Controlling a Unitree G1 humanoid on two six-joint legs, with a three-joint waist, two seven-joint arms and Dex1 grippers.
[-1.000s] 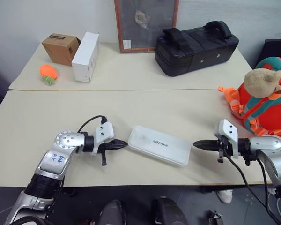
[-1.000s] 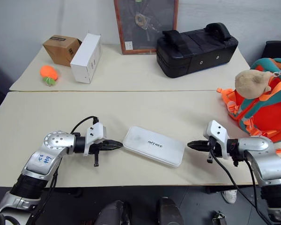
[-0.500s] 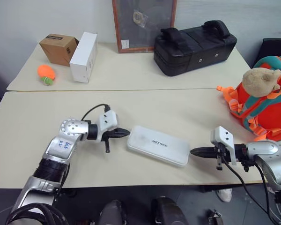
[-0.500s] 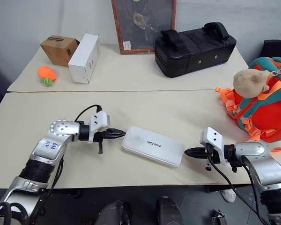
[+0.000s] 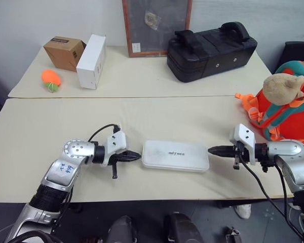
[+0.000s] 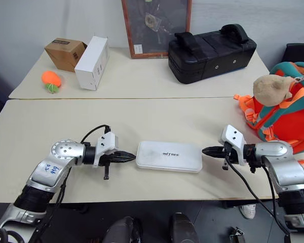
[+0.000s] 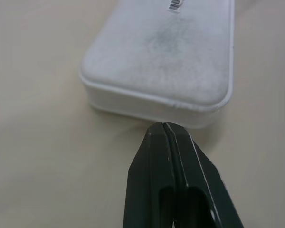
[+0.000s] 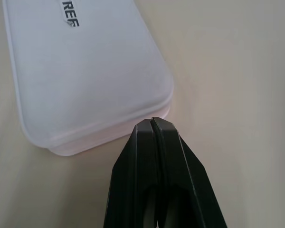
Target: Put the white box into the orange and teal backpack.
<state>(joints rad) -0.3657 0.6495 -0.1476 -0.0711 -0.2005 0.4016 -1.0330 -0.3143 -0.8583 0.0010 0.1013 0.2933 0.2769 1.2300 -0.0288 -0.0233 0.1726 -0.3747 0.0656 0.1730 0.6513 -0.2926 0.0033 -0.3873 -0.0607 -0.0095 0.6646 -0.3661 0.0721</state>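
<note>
While the white box lies flat on the near table, close to its front edge, bare tabletop spreads behind it and to both sides. At its short ends the left gripper and right gripper point inward, fingers pressed together, holding nothing, each tip at or just off the box's rim. Well off to the right, at the table's edge, stands the orange and teal backpack with its plush toy
</note>
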